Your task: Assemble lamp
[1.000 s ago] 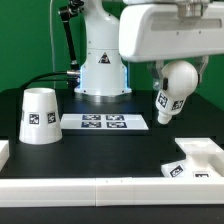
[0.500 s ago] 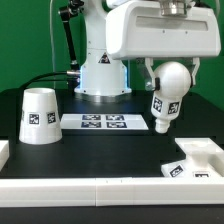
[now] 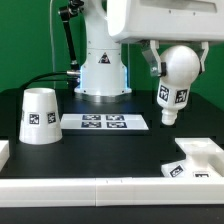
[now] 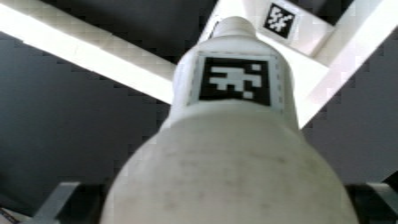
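Note:
My gripper (image 3: 172, 62) is shut on the white rounded bulb (image 3: 176, 80) and holds it in the air, tilted, its narrow tagged end pointing down. In the wrist view the bulb (image 4: 224, 130) fills the frame, with finger pads (image 4: 59, 198) at either side of its wide end. The flat square base (image 3: 196, 160) lies at the exterior view's lower right, below the bulb and a little to its right; its tagged corner shows in the wrist view (image 4: 285, 18). The truncated-cone shade (image 3: 39, 115) stands on the table at the exterior view's left.
The marker board (image 3: 104, 122) lies flat mid-table in front of the robot's pedestal (image 3: 102, 72). A white rail (image 3: 90, 188) runs along the table's front edge. A black cable trails at the back left.
The bulb has risen with the gripper, tilting as it went. The shade and base have not moved.

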Robot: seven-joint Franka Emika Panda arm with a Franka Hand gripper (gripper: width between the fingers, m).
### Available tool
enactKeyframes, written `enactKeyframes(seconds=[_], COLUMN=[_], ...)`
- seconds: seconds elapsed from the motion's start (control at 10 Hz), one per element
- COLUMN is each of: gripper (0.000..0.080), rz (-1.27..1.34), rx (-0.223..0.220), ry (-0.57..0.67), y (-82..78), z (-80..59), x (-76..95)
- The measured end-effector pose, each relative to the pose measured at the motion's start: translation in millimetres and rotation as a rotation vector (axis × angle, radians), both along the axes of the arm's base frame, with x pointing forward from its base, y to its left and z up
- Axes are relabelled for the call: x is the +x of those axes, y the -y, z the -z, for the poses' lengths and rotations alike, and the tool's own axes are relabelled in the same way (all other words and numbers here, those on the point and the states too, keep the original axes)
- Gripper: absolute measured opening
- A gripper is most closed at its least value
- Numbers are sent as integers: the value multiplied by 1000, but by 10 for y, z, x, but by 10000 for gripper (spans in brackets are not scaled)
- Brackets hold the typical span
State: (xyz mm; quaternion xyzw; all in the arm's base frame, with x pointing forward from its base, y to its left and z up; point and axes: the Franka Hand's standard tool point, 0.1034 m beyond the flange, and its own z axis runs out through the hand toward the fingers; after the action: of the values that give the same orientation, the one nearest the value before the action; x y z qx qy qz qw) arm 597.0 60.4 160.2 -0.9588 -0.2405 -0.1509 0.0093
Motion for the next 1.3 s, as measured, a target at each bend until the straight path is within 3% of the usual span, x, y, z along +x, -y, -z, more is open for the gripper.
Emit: enactKeyframes(seconds=[0.2, 0.3, 0.5, 0.7, 1.3], gripper=[580, 580, 580, 580, 580], rz=[-6, 45, 54, 95, 88], rx=[-8, 24, 46, 70, 71], ry=[121, 84, 84, 74, 64], y=[100, -54, -233, -263, -331], z=[-20, 20, -54, 12, 122], x=[67, 11, 180, 286, 266])
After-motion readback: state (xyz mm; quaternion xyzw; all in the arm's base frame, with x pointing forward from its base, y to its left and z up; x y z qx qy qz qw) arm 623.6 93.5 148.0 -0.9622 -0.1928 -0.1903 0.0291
